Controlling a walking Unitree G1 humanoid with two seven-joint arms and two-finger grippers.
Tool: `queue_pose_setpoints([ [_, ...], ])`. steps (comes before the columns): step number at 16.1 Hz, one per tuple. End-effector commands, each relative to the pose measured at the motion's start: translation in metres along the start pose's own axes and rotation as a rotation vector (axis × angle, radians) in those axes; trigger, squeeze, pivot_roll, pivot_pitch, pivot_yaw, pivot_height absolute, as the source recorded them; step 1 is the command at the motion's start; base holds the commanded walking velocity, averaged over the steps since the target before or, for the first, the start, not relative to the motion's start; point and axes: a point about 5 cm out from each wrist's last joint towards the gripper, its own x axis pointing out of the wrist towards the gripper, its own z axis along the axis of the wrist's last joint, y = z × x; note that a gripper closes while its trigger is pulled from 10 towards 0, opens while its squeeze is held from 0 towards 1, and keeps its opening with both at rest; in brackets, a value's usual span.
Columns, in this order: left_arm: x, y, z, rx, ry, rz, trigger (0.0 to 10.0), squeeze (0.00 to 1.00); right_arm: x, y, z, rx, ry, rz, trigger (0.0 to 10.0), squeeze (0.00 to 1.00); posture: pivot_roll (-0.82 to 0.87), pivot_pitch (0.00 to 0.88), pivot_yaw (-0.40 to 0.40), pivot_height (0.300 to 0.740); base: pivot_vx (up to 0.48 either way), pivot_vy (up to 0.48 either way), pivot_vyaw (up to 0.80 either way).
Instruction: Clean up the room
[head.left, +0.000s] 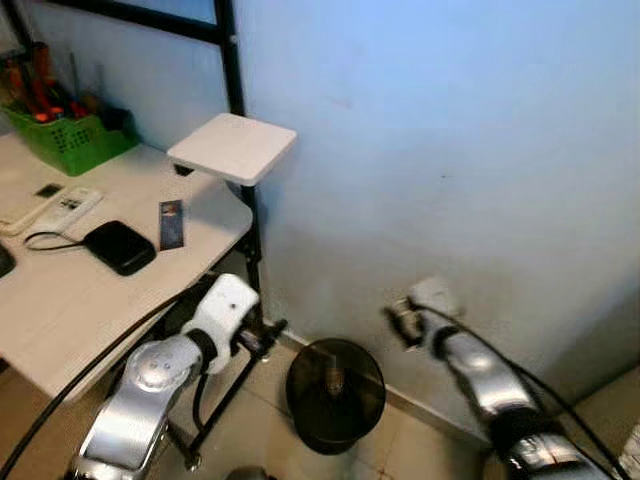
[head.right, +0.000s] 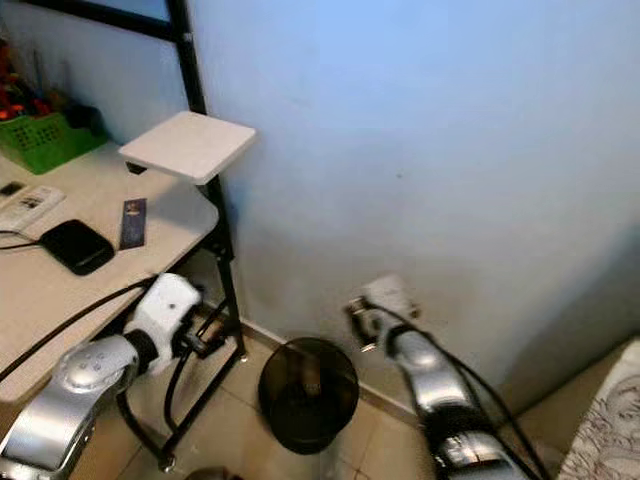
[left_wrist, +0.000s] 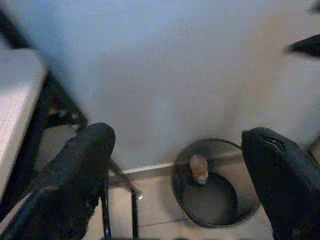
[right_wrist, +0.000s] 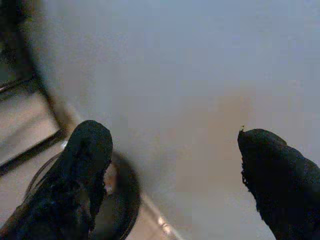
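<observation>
A round black waste bin stands on the tiled floor against the pale blue wall. A small beige object lies inside it. My left gripper is open with nothing between its fingers; it hangs left of the bin, beside the black rack leg, its white wrist beside the table edge and higher than its top. My right gripper is also open and empty. It is held just above and to the right of the bin, close to the wall.
A white table at the left carries a green basket, a white remote, a black pouch and a small dark card. A white square panel sits on the black rack. Patterned fabric lies at lower right.
</observation>
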Motion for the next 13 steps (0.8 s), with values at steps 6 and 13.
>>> queue_pose_setpoints([
  [6,-0.013,0.0,0.001,-0.086,-0.058,0.209,10.0,0.0,-0.046,-0.008,0.02,0.196,-0.098,-0.2,10.0,0.0,0.13,0.0,-0.017,0.74,0.0,0.0,-0.79],
  [13,-0.004,0.01,0.018,-0.086,-0.157,0.375,10.0,0.0,-0.074,-0.027,0.042,0.271,-0.131,-0.406,10.0,0.0,0.1,0.0,0.004,0.74,0.0,0.0,-0.78],
])
